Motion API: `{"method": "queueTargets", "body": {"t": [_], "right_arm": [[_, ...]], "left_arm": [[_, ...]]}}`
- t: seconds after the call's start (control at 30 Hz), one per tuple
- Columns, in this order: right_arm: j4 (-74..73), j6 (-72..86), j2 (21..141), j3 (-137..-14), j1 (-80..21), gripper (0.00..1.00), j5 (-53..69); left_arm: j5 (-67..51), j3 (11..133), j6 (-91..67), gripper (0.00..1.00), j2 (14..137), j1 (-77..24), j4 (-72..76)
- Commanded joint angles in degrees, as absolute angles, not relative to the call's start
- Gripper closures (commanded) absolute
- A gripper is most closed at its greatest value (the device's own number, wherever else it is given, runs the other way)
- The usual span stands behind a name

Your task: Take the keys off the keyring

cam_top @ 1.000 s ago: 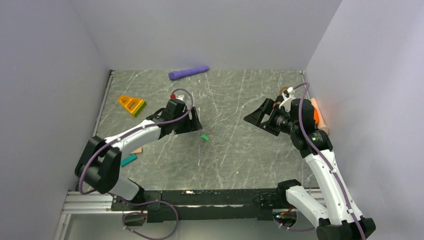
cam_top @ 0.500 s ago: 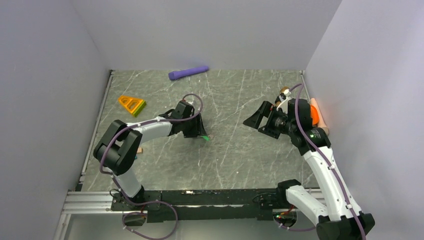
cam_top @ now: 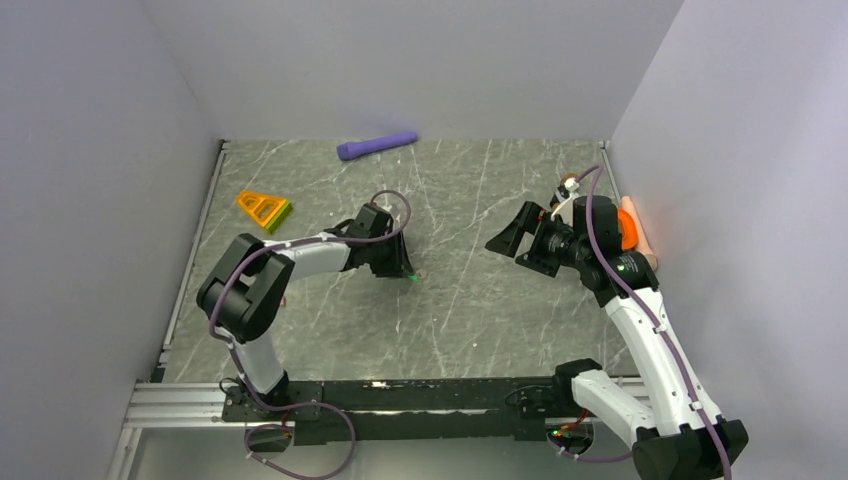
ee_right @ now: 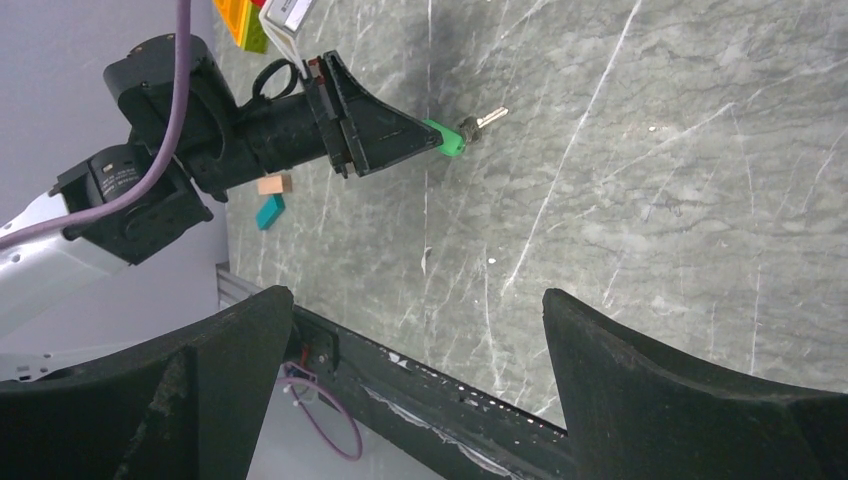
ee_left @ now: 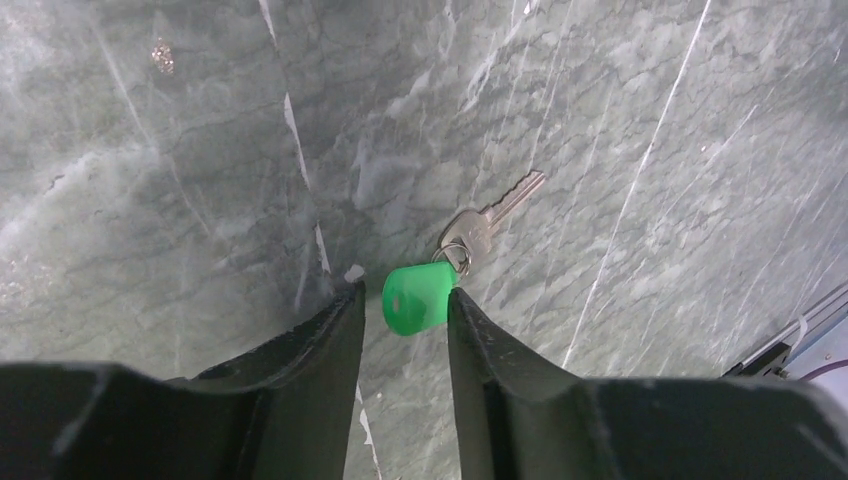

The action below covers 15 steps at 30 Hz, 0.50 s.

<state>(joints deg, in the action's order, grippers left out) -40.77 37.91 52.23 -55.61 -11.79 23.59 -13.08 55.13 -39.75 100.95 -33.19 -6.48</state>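
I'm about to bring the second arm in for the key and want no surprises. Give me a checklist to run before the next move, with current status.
1. Green key tag sits inside the left pincer: ok.
2. Left pincer clamped on the tag: not ok, a gap shows on one side.
3. Silver key and keyring outside that pincer: ok, both lie beyond its tips on the table.
4. Right pincer ready: ok, jaws wide, well apart from the key.
5. Key off the keyring: not ok, it is on the ring.
6. Where the ring's split end lies: cannot tell, too small.
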Motion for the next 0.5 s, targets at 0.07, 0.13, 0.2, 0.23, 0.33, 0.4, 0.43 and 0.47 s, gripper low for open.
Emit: {"method": "queueTargets", "body": {"t": [0.07, 0.13, 0.2, 0.23, 0.33, 0.4, 0.43, 0.47], "right_arm": [[-41.07, 37.51, 51.82, -57.61, -11.95, 0.00, 24.36], [-41.22, 37.54, 51.55, -57.40, -11.98, 0.00, 24.48], [-41.45, 37.45, 51.28, -57.25, -11.98, 0.00, 24.59], [-41.63, 37.38, 51.17, -57.18, -11.96, 0.00, 24.61], [-42.11, 37.11, 50.92, -57.34, -11.91, 0.00, 24.69], [-42.55, 36.73, 50.81, -57.76, -11.97, 0.00, 24.74], [-42.68, 36.51, 50.72, -58.01, -11.96, 0.00, 24.72], [-42.71, 36.37, 50.60, -58.21, -11.94, 0.00, 24.76]], "left_arm": [[-13.73, 57.66, -39.11, 0.65, 102.48, -33.57, -5.24], [-13.63, 57.50, -39.03, 0.72, 102.65, -33.56, -4.97], [-13.76, 57.65, -39.01, 0.80, 102.74, -33.51, -4.72], [-13.57, 57.85, -38.94, 0.87, 102.63, -33.54, -4.86], [-12.96, 58.62, -39.10, 1.00, 101.36, -33.54, -6.38], [-12.23, 58.69, -39.28, 1.00, 98.63, -33.90, -7.23], [-11.48, 58.75, -39.29, 1.00, 96.96, -34.10, -7.87], [-10.91, 59.05, -39.24, 1.00, 95.25, -34.19, -8.78]]}}
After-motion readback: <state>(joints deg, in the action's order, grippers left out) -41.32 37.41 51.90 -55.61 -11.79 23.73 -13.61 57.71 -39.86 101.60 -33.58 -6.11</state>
